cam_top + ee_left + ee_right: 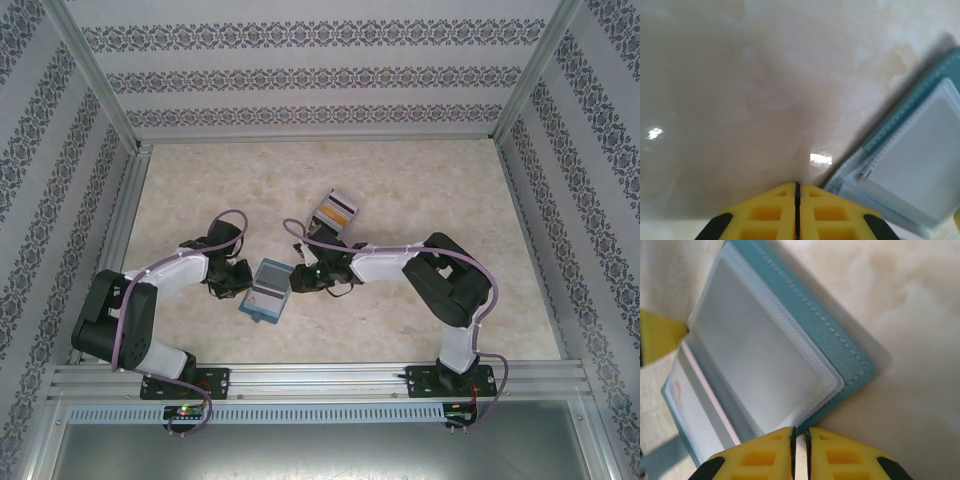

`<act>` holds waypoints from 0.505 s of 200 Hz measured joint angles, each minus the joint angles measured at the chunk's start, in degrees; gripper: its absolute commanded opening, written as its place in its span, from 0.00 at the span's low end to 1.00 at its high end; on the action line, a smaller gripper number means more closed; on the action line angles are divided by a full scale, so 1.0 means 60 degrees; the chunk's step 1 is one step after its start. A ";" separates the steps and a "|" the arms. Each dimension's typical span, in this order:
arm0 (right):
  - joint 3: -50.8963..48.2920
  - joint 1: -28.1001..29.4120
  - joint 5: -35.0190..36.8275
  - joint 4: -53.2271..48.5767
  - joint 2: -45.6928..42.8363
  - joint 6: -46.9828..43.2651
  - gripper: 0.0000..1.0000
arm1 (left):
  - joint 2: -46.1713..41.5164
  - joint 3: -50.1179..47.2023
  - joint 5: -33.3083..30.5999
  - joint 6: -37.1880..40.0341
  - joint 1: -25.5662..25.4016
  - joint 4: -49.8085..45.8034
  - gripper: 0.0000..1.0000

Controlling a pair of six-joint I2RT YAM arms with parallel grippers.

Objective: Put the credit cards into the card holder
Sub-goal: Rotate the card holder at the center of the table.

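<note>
**Workspace seen from above and from both wrists.** The card holder (268, 291), a teal-blue folding wallet, lies open on the pale marbled surface (420, 180). It sits between my two arms, nearer the front edge than the back, with its paler blue-grey pocket pages facing up.

**Left side.** My left fingers (770, 212) are almost together, with only a thin dark seam between the yellow pads and nothing caught in it. Their tips sit low over the bare surface, just beside one corner of the wallet. I cannot tell whether they touch it.

**Right side.** My right fingers (765, 457) are drawn almost together, leaving a narrow slit. Their tips meet the edge of the wallet where the stacked clear pockets end. I cannot tell whether a page is pinched in the slit. From this wrist the stitched teal cover lies to the right of the pages. A pinkish strip shows along the spine side, and a yellow finger of the left arm shows against the wallet's far edge.

**Background.** A grey-edged box (337, 211) with orange and dark bands rests further back on the surface, apart from the wallet.
</note>
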 measured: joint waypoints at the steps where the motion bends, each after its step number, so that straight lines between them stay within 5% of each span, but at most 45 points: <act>1: 0.0040 -0.0022 -0.0004 -0.0022 0.0026 0.0000 0.18 | -0.0011 -0.0011 0.0004 -0.0004 0.0004 0.0011 0.09; 101: 0.3676 -0.0568 -0.0914 -0.0951 0.2430 -0.0688 0.18 | -0.0838 -0.1089 0.0306 -0.0805 0.0098 0.1082 0.14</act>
